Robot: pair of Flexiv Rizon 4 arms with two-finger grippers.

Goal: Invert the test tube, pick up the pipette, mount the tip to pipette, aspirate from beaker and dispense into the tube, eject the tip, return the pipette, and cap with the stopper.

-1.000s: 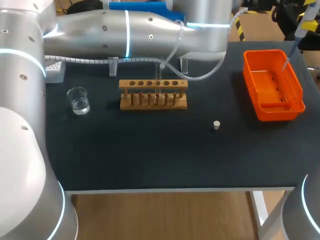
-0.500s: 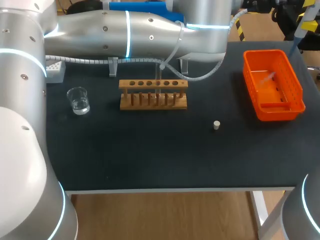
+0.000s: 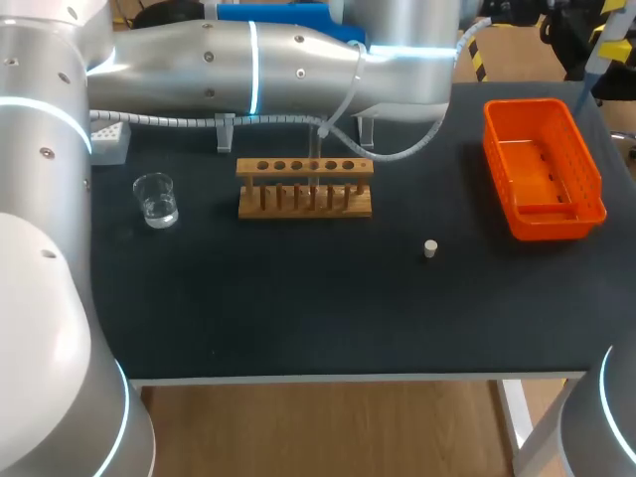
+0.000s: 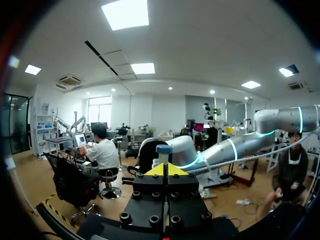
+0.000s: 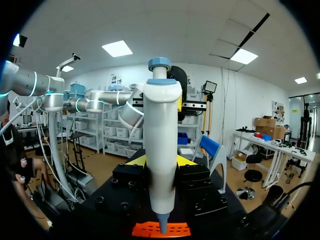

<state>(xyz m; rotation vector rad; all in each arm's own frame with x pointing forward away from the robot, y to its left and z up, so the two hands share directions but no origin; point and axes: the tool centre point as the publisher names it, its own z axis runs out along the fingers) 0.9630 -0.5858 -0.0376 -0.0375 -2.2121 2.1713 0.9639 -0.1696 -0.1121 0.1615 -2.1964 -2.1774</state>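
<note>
Two yellow fingertips (image 5: 136,161) of our right gripper (image 5: 161,162) are clenched on the pipette (image 5: 161,130), one on each side of its white barrel. It stands upright in the grasp, with the blue plunger up and the nozzle pointing down. A second ago a long clear tip hung from that nozzle, over the orange basket (image 3: 542,231). Half a second ago a pale blur was dropping inside the basket, and now the nozzle is bare. We judge the tip ejected, though we cannot pick it out on the basket floor. That leaves the pipette to be returned and the tube to be capped. In the right wrist view the basket's orange rim shows just under the nozzle, so the pipette hangs above the basket's far end, apart from it, at the table's far right corner. Our left gripper (image 4: 165,170) is clenched. Its arm (image 3: 248,65) lies across the back of the table, and the head view does not show the gripper. The white stopper (image 3: 429,248) rests on the dark tabletop (image 3: 298,298), well apart from the basket and nearer the wooden rack (image 3: 305,187). What looks like the test tube (image 3: 323,134) stands in that rack. The beaker (image 3: 156,199) sits off to the rack's left, with liquid in it.
</note>
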